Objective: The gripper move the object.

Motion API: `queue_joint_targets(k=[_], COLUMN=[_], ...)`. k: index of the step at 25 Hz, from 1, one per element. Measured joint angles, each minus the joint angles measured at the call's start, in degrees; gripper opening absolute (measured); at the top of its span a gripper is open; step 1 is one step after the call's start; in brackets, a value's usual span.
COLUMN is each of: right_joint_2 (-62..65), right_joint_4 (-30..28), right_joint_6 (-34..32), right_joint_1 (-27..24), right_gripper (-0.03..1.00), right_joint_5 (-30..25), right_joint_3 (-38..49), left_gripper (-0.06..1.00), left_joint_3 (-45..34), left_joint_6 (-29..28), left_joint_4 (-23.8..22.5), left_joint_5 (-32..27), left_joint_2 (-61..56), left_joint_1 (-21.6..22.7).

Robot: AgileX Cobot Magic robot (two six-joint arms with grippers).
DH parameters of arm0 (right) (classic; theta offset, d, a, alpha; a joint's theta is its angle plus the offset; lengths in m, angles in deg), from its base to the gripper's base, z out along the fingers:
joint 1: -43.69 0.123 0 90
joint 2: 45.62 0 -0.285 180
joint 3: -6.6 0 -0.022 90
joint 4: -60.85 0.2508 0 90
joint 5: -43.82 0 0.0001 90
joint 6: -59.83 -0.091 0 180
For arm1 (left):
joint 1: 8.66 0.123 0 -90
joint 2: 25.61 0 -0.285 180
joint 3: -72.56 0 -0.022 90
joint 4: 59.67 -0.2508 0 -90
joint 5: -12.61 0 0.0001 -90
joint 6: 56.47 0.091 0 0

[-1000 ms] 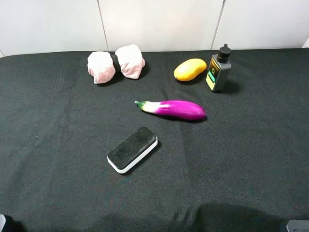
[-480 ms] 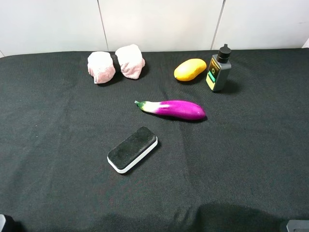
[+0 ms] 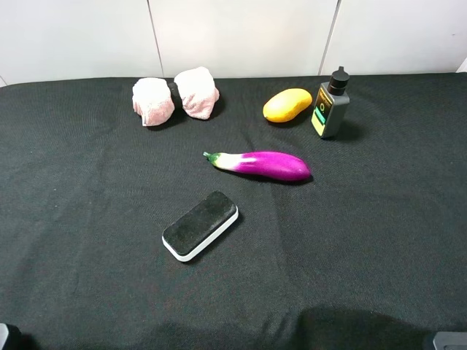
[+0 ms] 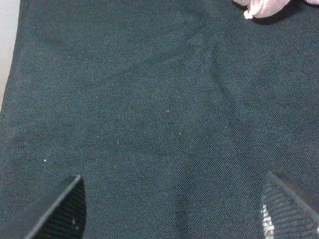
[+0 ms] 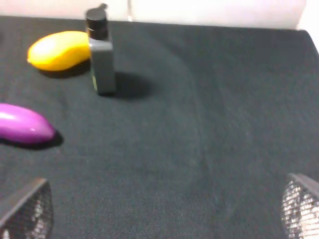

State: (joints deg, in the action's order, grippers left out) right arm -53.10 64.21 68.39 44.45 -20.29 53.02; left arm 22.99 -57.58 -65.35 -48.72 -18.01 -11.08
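Observation:
The grey bottle point(image 3: 330, 108) with a black cap and green-yellow label stands upright at the back right of the black cloth, next to a yellow mango point(image 3: 287, 104). It also shows in the right wrist view point(image 5: 101, 57), far ahead of my right gripper point(image 5: 159, 211), whose fingertips point(image 5: 27, 206) are spread wide with nothing between them. My left gripper point(image 4: 172, 209) is also open and empty over bare cloth, its fingertips point(image 4: 65, 204) at the frame's lower corners. In the high view only small bits of the arms show at the bottom corners.
A purple eggplant point(image 3: 263, 165) lies mid-table, also in the right wrist view point(image 5: 22, 124). A black-and-white eraser block point(image 3: 200, 225) lies in front of it. Two pink cloth bundles point(image 3: 175, 95) sit at the back left. A white wall borders the far edge.

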Motion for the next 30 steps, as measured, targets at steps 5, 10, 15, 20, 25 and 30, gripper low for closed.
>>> queue_joint_targets(k=[5,10,15,20,25,30], right_joint_2=[0.00,0.04,0.06,0.06,0.06,0.06], right_joint_4=[-0.20,-0.83,-0.83,-0.83,-0.91,-0.91], right_joint_6=[-0.13,-0.24,-0.24,-0.24,-0.26,-0.26], right_joint_1=[1.82,1.82,1.82,1.82,1.82,1.82], right_gripper=[0.69,0.69,0.69,0.69,0.69,0.69], right_joint_5=[0.16,0.24,0.24,0.24,0.24,0.24], right_joint_3=[0.12,0.12,0.12,0.12,0.12,0.12], left_gripper=[0.71,0.71,0.71,0.71,0.71,0.71], left_joint_3=[0.00,0.00,0.00,0.00,0.00,0.00], left_joint_6=[0.00,0.00,0.00,0.00,0.00,0.00], left_joint_4=[0.00,0.00,0.00,0.00,0.00,0.00], left_joint_5=[0.00,0.00,0.00,0.00,0.00,0.00], left_joint_2=[0.00,0.00,0.00,0.00,0.00,0.00], left_joint_1=[0.00,0.00,0.00,0.00,0.00,0.00])
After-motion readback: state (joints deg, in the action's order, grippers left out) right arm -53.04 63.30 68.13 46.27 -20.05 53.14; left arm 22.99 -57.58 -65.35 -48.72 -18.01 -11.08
